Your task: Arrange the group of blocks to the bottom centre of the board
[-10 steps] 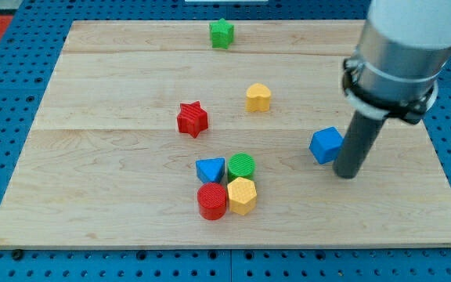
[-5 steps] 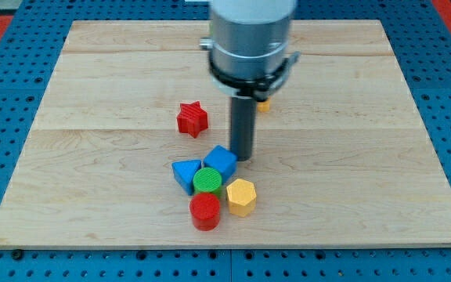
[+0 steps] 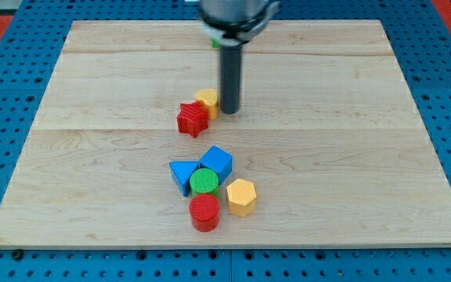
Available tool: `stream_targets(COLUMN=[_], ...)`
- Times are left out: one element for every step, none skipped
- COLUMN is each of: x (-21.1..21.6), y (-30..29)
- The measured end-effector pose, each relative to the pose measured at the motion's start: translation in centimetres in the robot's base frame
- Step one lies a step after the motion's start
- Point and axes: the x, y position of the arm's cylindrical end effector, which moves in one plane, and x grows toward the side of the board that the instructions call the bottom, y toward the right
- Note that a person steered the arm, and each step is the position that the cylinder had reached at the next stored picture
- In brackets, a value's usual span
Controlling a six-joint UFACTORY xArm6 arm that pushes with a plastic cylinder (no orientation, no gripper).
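My tip (image 3: 230, 112) set just right of yellow block (image 3: 207, 100), which is pressed against red star (image 3: 192, 120), likely for herding toward cluster at bottom centre; no fingers fitted, nothing held.

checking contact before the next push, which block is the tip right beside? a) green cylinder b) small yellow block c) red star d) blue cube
b: my tip stands just to the view's right of the small yellow block, apparently touching it, and that block presses against the red star; the blue cube and green cylinder lie lower in the cluster.
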Motion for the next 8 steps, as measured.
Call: stream_targets(x=[-2.0,-5.8,-5.9,-2.6,-1.3,-0.8,-0.8,-0.4], y=[-0.3,1.9,-2.1,-3.4,-3.9,-5.3,-10.1,-12.7])
